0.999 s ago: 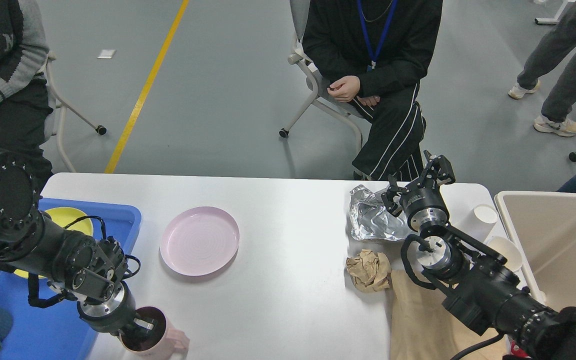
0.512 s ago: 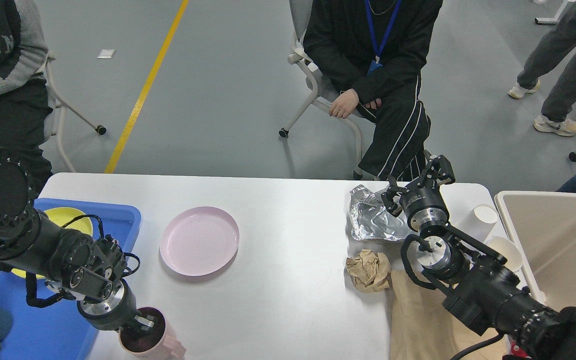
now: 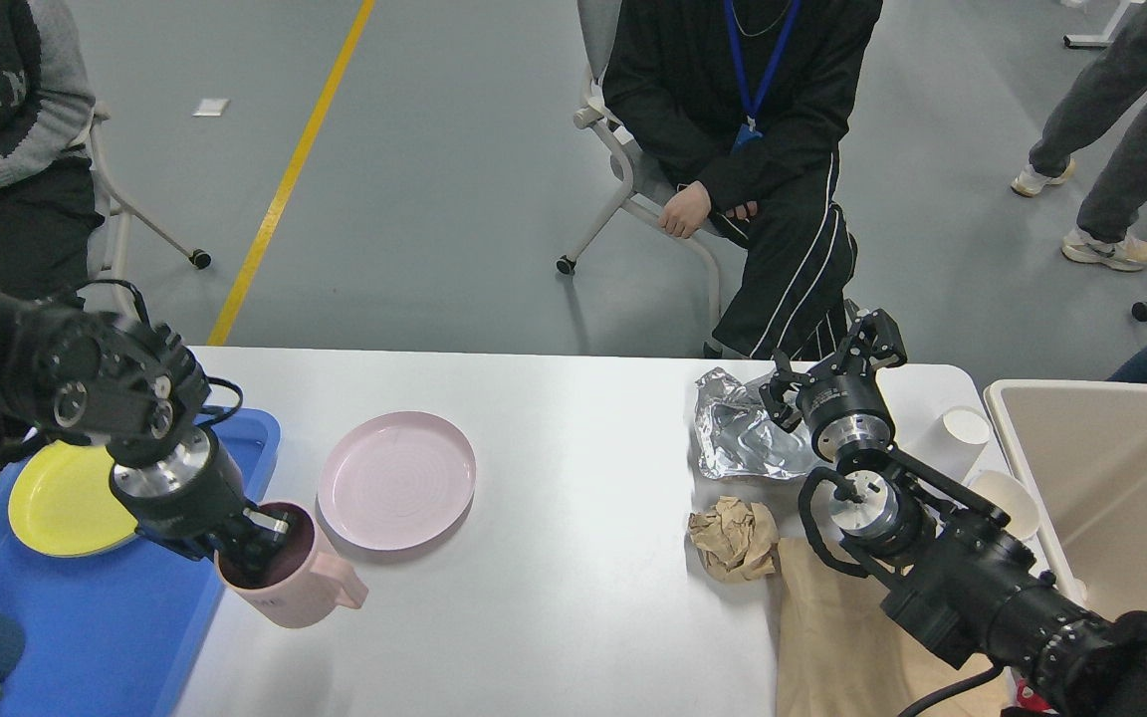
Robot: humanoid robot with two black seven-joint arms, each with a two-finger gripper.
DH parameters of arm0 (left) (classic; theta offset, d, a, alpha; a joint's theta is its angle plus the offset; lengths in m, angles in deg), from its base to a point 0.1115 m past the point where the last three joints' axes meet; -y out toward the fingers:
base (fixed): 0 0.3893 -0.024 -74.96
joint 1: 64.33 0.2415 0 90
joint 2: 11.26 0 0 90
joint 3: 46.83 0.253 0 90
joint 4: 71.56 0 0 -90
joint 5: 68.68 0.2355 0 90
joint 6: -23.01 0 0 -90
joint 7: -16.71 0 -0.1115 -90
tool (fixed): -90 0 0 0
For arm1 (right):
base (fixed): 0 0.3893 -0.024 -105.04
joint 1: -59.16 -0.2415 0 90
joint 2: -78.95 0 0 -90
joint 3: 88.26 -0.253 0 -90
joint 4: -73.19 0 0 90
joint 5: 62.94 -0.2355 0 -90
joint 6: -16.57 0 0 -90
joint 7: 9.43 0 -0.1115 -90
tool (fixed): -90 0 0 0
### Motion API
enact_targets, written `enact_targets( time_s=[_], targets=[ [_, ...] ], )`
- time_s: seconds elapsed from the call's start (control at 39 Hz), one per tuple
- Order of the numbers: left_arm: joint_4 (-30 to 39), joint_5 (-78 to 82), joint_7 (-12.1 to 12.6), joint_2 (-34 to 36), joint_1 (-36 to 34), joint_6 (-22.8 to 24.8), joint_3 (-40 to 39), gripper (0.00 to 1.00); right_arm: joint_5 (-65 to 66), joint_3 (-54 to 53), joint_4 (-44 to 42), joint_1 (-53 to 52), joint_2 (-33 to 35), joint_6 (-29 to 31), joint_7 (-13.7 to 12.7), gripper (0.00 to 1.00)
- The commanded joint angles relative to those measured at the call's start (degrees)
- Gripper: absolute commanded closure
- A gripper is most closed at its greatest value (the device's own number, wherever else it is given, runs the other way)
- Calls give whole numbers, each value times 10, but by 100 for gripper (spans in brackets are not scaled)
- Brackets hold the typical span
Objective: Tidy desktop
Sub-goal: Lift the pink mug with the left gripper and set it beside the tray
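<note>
Currently our left gripper (image 3: pixel 257 543) is clamped on the rim of a pink mug (image 3: pixel 287 581), one finger inside it, the mug tilted in the air above the desktop (image 3: pixel 573 597) beside the blue tray (image 3: pixel 86 637). Just right of the mug lies a pink plate (image 3: pixel 397 480); left of it, a yellow plate (image 3: pixel 61 498) sits in the tray. Well right of the mug, our right gripper (image 3: pixel 832 368) has its jaws spread and empty above crumpled foil (image 3: pixel 743 433); a brown paper wad (image 3: pixel 735 538) lies near the foil
</note>
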Motion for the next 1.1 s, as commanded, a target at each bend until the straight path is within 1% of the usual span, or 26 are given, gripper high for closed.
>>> enact_targets(
  time_s=[0.0, 0.05, 0.15, 0.23, 0.33, 0.38, 0.41, 0.54, 0.56, 0.72, 0.82, 0.92, 1.08],
  targets=[
    [-1, 0, -10, 38, -71, 81, 6, 100, 0, 0, 0, 0, 0, 0, 0, 0],
    [-2, -1, -10, 52, -91, 99, 12, 100, -1, 0, 0, 0, 0, 0, 0, 0],
    [-2, -1, -10, 76, -124, 114, 26, 100, -1, 0, 0, 0, 0, 0, 0, 0],
    [-4, 0, -10, 89, -132, 113, 48, 100, -1, 0, 0, 0, 0, 0, 0, 0],
    [-6, 5, -10, 92, -123, 102, 66, 100, 0, 0, 0, 0, 0, 0, 0, 0],
    [-7, 5, -10, 96, -99, 80, 78, 100, 0, 0, 0, 0, 0, 0, 0, 0],
    [-7, 5, -10, 99, -76, 61, 85, 100, 0, 0, 0, 0, 0, 0, 0, 0],
    [-7, 5, -10, 110, -19, 1, 96, 100, 0, 0, 0, 0, 0, 0, 0, 0],
    [-7, 5, -9, 117, 3, -24, 96, 100, 0, 0, 0, 0, 0, 0, 0, 0],
    [-7, 5, -5, 126, 56, -88, 96, 100, -1, 0, 0, 0, 0, 0, 0, 0],
    [-8, 5, -4, 128, 85, -116, 96, 100, 0, 0, 0, -1, 0, 0, 0, 0],
    [-15, 6, -4, 131, 109, -126, 98, 100, -1, 0, 0, -1, 0, 0, 0, 0],
    [-48, 6, -3, 149, 158, -139, 98, 100, -1, 0, 0, -1, 0, 0, 0, 0]
  ],
)
